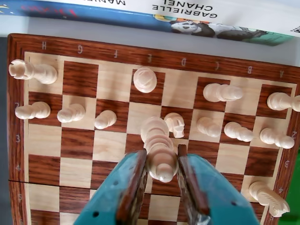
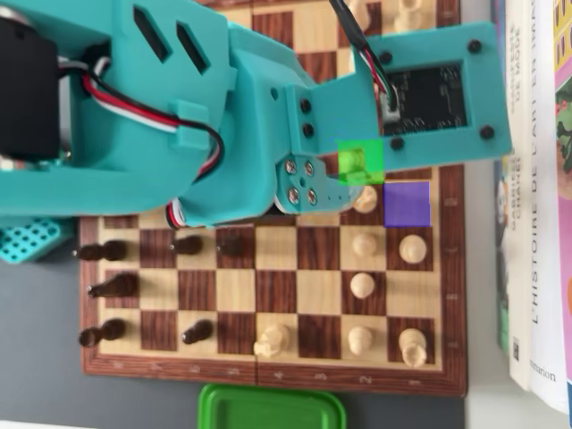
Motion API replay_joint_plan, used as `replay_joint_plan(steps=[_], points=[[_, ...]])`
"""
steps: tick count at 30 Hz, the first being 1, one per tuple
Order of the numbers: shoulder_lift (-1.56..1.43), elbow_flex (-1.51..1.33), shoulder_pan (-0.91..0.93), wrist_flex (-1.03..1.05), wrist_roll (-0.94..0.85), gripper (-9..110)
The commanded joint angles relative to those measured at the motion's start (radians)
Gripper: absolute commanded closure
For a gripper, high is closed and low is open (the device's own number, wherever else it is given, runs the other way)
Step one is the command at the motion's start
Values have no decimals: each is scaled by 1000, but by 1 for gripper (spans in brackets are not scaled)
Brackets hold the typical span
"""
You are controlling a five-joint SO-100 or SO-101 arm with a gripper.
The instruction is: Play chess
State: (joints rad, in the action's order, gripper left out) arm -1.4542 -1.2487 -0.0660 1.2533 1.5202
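Observation:
In the wrist view a tall white chess piece [image 1: 161, 161] is held above the wooden chessboard [image 1: 84, 49] between my teal gripper's [image 1: 161, 151] brown pads [image 1: 139, 176], which press both its sides. A white knight [image 1: 176, 124] stands just behind it. In the overhead view the arm covers the gripper. The same piece [image 2: 359, 165] shows inside a green marked square, and a purple marked square [image 2: 407, 204] lies diagonally beside it, near the board's [image 2: 277, 375] right edge.
Other white pieces crowd round: pawns [image 1: 105, 119] in a row, a rook [image 1: 33, 71], a knight [image 1: 268, 197]. Black pieces [image 2: 112, 286] stand at the board's left in the overhead view. Books [image 2: 536, 223] lie along the right, a green lid [image 2: 268, 407] below.

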Motion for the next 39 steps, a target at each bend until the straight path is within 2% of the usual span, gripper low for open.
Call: replay_joint_plan(steps=[1,12,18,39], points=[[-67,-18,-18,-9,5,100],[-63,-77,-77,-15,5,100],[-55,-164,-86,-129,5,100],[104,-129,-35,-137,-8,100]])
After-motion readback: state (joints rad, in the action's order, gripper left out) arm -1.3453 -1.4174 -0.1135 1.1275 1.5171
